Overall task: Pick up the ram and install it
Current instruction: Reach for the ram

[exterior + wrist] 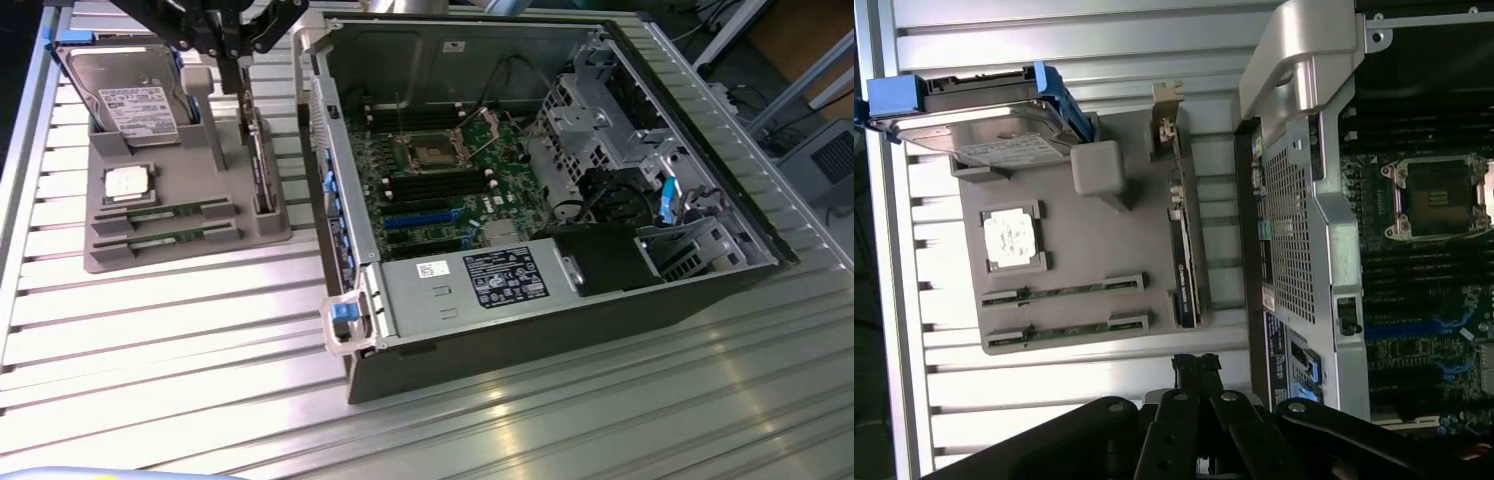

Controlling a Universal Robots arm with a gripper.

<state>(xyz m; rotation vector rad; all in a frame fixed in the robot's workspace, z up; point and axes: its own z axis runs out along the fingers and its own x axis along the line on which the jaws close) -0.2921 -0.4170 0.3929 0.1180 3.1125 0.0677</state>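
Two ram sticks, thin and green, lie in slots of the grey tray (187, 255): one ram stick (160, 212) (1064, 292) and a second ram stick (167, 238) (1069, 328) beside it. My black gripper (238, 75) (1199, 375) hangs above the tray near the upright dark expansion card (260, 160) (1184, 250), well off the sticks. Its fingers are shut together with nothing between them. The open computer case (534, 170) lies to the exterior view's right, with the motherboard's dark memory slots (427, 185) (1414, 265) exposed.
The tray also carries a hard drive (127, 100) (984, 120) in a blue frame and a square silver processor chip (127, 183) (1011, 238). The case's metal side wall (327, 180) (1304, 220) stands between tray and motherboard. Ribbed aluminium table (200, 340) surrounds everything.
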